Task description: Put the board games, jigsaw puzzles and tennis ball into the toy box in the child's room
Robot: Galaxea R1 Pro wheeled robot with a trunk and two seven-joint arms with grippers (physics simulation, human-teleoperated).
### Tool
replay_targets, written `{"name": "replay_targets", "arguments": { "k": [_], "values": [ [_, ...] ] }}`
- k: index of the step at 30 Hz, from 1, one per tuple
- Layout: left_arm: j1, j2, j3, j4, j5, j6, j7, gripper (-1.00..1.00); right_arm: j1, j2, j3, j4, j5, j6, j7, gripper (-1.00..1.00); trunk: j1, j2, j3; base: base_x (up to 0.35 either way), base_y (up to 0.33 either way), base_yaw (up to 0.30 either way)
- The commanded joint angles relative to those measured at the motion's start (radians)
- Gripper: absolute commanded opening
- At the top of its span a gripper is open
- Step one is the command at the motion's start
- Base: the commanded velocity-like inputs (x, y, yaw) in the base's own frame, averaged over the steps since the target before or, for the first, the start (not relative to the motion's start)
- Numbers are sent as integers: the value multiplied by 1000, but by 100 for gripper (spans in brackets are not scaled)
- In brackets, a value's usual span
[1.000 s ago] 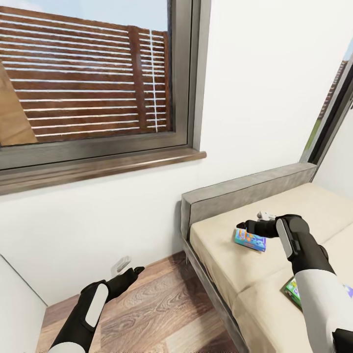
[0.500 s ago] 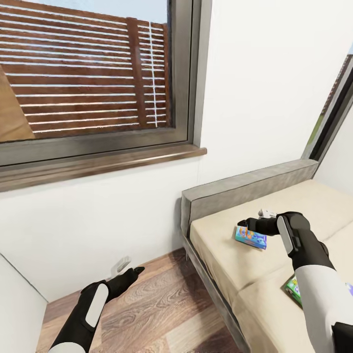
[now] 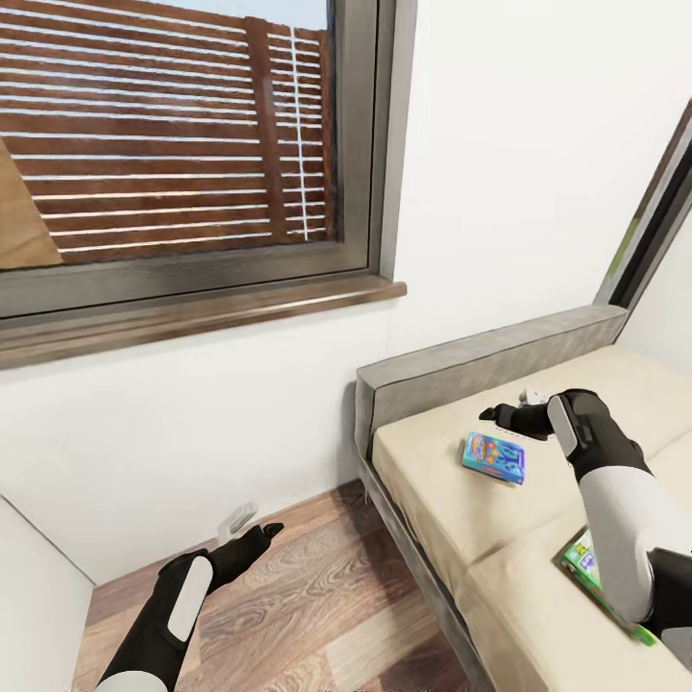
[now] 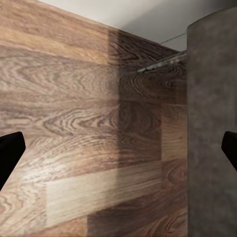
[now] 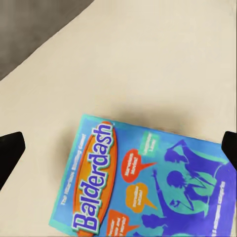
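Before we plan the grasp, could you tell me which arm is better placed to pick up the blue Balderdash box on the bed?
Right: its gripper hovers open just above the Balderdash box; the left gripper hangs over the wooden floor.

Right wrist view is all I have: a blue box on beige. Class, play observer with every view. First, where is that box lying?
Observer: The blue box lies flat on the bed, near the grey headboard.
Operator: Is my gripper on it?
Observer: No. The right gripper hangs open above the box's far edge, not touching.
Operator: Any other game nearby?
Observer: Yes, a green-edged box lies on the bed closer to the robot, partly behind the right arm.
Operator: And the left arm?
Observer: The left gripper is open over the wood floor beside the bed, holding nothing.
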Motion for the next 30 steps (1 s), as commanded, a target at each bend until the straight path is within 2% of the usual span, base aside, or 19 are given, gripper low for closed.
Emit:
{"name": "replay_targets", "arguments": {
  "k": [1,3,9,17,30],
  "values": [
    [-1,-1,5,-1,1,7,-4,100,-1,0,-2,0,-5,4,-2,100,0,0,-3,0,0,0],
    [-1,-1,5,-1,1,8,-4,100,-43,-5,-5,54,-4,-30,-10,100,0,0,-6,0,0,0],
    [-1,-1,5,-1,1,7,-4,100,-96,-10,-9,114,-2,-65,-18,100,0,0,-16,0,0,0],
    [-1,-1,5,-1,2,7,-5,100,-131,-13,-11,142,-1,-82,-22,100,0,0,-29,0,0,0],
    [-1,-1,5,-1,2,7,-5,100,-147,-30,-9,160,0,-88,-23,100,0,0,-50,0,0,0]
  ]
}}
